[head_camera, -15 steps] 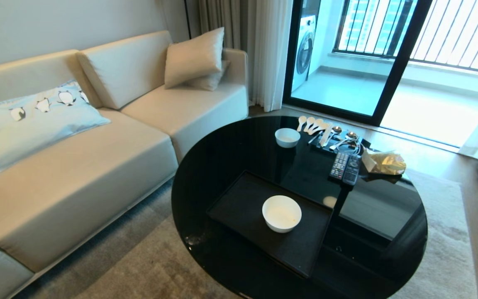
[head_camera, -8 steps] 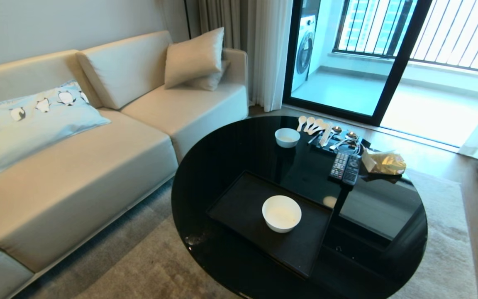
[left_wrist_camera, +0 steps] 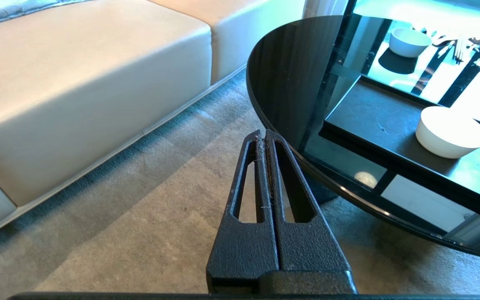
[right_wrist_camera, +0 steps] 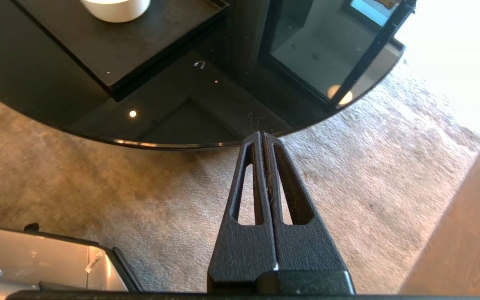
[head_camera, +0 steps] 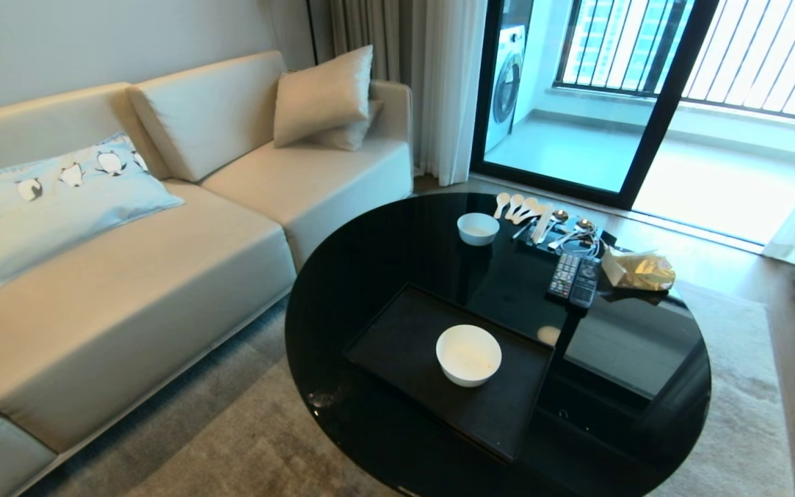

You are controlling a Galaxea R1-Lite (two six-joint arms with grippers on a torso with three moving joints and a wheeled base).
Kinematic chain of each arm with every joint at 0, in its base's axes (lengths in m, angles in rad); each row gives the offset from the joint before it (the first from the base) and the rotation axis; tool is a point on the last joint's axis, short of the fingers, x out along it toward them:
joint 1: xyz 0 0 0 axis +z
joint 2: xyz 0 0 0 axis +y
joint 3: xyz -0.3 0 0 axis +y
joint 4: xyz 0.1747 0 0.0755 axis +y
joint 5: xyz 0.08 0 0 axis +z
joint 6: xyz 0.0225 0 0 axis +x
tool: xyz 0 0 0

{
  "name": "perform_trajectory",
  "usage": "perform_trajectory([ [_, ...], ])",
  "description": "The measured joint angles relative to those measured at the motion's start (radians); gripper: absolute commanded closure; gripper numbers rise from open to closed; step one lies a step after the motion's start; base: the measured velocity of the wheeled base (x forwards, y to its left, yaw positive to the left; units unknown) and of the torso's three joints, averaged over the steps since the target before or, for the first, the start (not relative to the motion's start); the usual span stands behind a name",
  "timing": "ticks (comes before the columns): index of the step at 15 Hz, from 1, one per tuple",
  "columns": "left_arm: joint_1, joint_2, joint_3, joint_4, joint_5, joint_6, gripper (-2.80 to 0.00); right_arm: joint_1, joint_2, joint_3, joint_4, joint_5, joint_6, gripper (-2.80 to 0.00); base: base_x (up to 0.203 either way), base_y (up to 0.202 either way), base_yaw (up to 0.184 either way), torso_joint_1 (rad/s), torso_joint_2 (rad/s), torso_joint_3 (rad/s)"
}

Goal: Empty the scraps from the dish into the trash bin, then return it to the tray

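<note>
Right gripper (right_wrist_camera: 263, 134): fingers pressed together, empty, hanging over carpet just off the table (head_camera: 384, 248) edge. Left gripper (left_wrist_camera: 265, 132): likewise closed, off the table's sofa side. Dish (head_camera: 468, 355): on the tray (head_camera: 397, 345), mid-table. Bin: unseen. I judge reaching for the dish comes first. No legible writing.

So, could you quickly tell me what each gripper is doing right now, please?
Left gripper: shut, holding nothing, over the carpet.
Right gripper: shut, holding nothing, at the table's edge.
</note>
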Motion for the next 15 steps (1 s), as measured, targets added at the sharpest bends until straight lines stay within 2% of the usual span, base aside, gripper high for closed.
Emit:
perform_trajectory([
  [3,0.0,0.0,0.0,0.0,0.0,0.0,0.0,-0.039,-0.027,0.0,0.0,0.0,0.0,0.0,0.0,0.0,0.0,0.0,0.0,0.0],
  [10,0.0,0.0,0.0,0.0,0.0,0.0,0.0,-0.056,-0.25,0.0,-0.007,0.004,0.005,0.0,0.0,0.0,0.0,0.0,0.0,0.0],
  [15,0.0,0.0,0.0,0.0,0.0,0.0,0.0,-0.059,-0.301,0.005,-0.013,0.004,0.013,0.0,0.0,0.0,0.0,0.0,0.0,0.0],
])
